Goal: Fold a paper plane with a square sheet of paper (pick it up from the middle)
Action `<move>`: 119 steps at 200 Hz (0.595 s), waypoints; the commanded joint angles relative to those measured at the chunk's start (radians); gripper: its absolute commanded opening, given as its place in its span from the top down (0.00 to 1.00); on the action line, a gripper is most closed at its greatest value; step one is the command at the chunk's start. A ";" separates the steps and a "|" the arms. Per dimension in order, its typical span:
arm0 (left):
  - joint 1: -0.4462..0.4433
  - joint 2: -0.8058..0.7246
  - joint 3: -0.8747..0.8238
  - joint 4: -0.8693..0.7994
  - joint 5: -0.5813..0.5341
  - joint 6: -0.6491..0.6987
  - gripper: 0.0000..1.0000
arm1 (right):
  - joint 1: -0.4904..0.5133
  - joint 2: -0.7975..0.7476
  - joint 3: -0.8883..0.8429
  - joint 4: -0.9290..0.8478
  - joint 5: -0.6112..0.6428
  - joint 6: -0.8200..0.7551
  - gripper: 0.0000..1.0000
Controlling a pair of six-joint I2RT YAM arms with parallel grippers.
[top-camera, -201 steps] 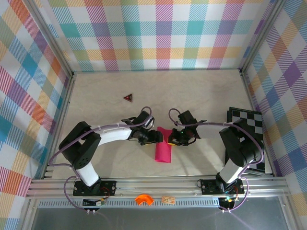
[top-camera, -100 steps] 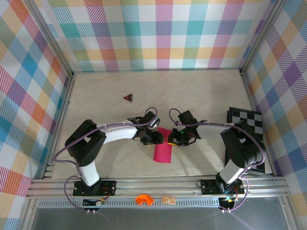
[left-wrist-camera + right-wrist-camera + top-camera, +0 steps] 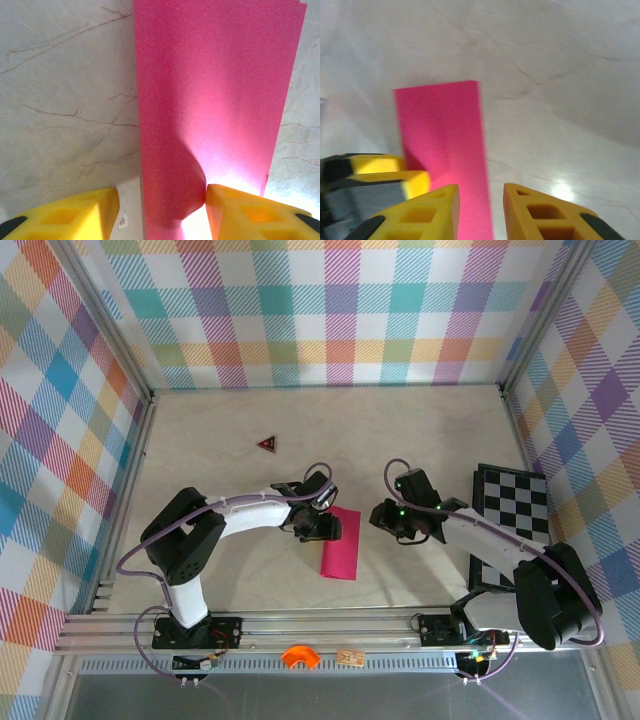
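The square sheet of paper (image 3: 340,552), magenta-pink, lies folded into a narrow strip on the table's near middle. My left gripper (image 3: 324,528) is at the strip's left edge. In the left wrist view the paper (image 3: 210,75) runs between the yellow fingers of the left gripper (image 3: 162,200). A raised bulge of paper touches the right finger, and a gap separates the left finger (image 3: 75,215) from the paper's edge. My right gripper (image 3: 384,517) stands open to the right of the strip, apart from it. The right wrist view shows the paper (image 3: 442,125) beyond the right gripper (image 3: 481,202).
A black-and-white checkerboard (image 3: 512,515) lies at the right edge under the right arm. A tiny dark red triangle (image 3: 266,444) sits at the back left. An orange piece (image 3: 298,655) rests on the front rail. Plaid walls enclose three sides.
The right gripper has opened, let go of the paper and drawn away to the right. The left gripper has stayed at the strip's left edge.
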 commanded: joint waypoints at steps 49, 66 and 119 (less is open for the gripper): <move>-0.002 0.070 -0.014 -0.072 -0.101 0.029 0.46 | -0.002 -0.035 -0.065 -0.046 0.029 0.057 0.69; -0.002 0.077 -0.010 -0.074 -0.108 0.031 0.45 | -0.002 -0.048 -0.065 -0.056 0.037 0.059 0.69; -0.008 0.089 0.011 -0.110 -0.171 0.042 0.44 | -0.003 -0.062 -0.043 -0.112 0.063 0.047 0.69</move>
